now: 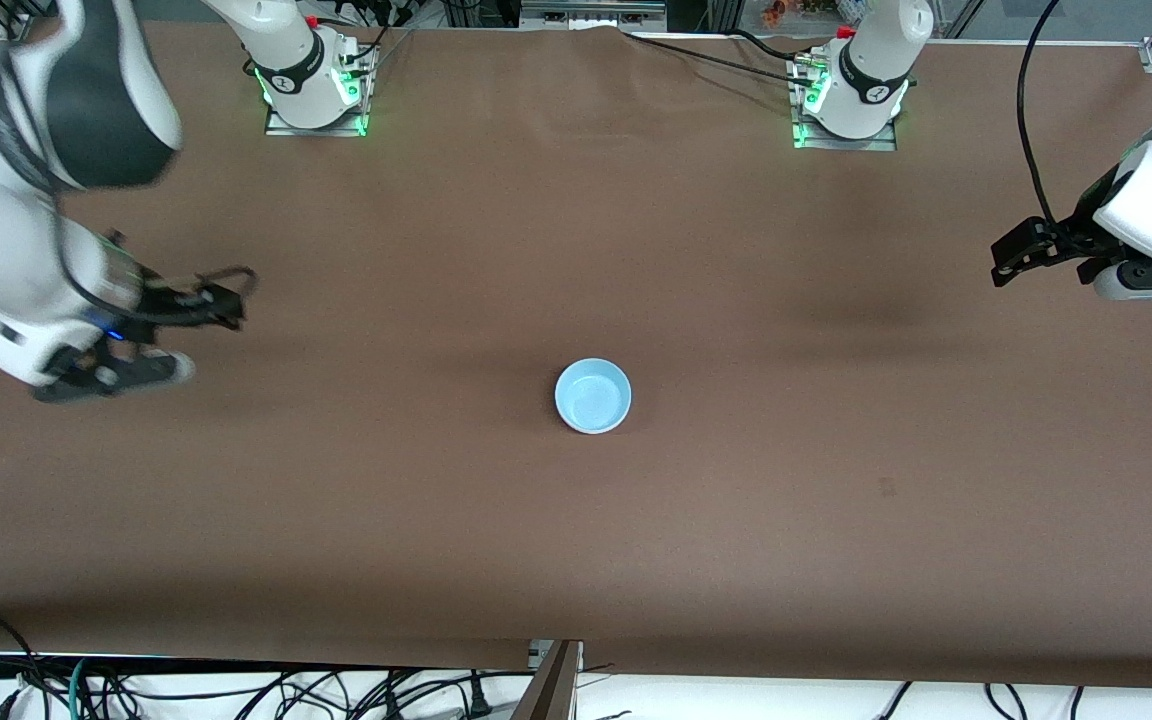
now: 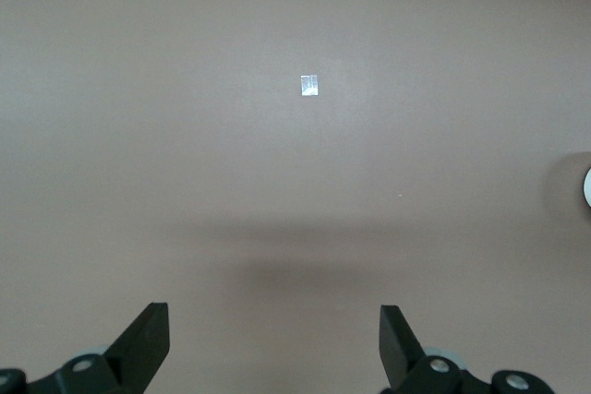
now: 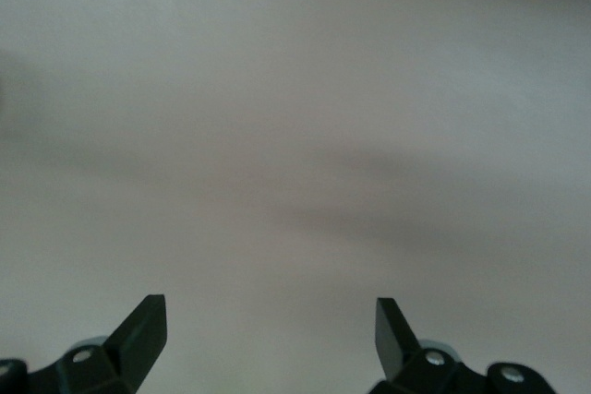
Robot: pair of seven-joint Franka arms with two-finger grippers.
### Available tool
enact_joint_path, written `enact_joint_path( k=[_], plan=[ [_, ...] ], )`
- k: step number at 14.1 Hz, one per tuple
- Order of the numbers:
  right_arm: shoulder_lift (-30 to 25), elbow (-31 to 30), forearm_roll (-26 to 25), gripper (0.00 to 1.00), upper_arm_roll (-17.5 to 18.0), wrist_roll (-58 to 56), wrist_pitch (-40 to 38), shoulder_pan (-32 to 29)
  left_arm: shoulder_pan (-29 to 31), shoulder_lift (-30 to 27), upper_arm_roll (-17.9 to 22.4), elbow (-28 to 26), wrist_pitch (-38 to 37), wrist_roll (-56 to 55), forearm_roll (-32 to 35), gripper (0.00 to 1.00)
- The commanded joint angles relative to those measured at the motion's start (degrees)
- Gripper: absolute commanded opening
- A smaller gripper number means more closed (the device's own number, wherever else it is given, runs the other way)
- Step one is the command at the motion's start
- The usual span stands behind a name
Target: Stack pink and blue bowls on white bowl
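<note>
A single light blue bowl (image 1: 593,396) sits upright near the middle of the brown worktop (image 1: 576,540), showing only its blue inside from above; no pink or white rim can be made out around it. The left end effector (image 2: 274,343) hangs over bare worktop at the left arm's end, fingers spread apart and holding nothing; a small pale square mark (image 2: 309,86) lies on the surface below it. The right end effector (image 3: 271,334) hangs over the right arm's end, fingers likewise apart and empty. Cables (image 1: 236,690) trail below the worktop's near edge.
</note>
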Motion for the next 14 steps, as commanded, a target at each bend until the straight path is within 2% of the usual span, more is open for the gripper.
enact_joint_path(
  k=[1,3,4,7,14],
  plan=[
    [-7.9,-6.4,0.2,1.00,-2.0,-1.7,-1.1,-0.8,0.3,-1.0,-0.1,-0.9,0.4,1.5,-1.5,1.00],
    [-11.4,-7.1,6.5,1.00,-6.9,-2.3,-5.5,-1.1,0.2,-1.0,-0.2,-0.9,0.4,1.4,-1.5,1.00],
    [-13.2,-7.3,8.1,1.00,-8.1,-2.6,-6.0,-1.1,0.2,-1.0,-0.2,-0.9,0.4,1.4,-1.5,1.00],
    [-13.5,-9.1,5.4,1.00,-9.3,-3.3,-5.4,-1.3,0.2,-1.0,-0.2,-0.9,0.4,1.5,-1.5,1.00],
    [-12.2,-7.6,5.3,1.00,-9.4,-2.9,-6.1,-1.4,0.1,-1.0,-0.2,-0.8,0.4,1.4,-1.5,1.00]
  ],
)
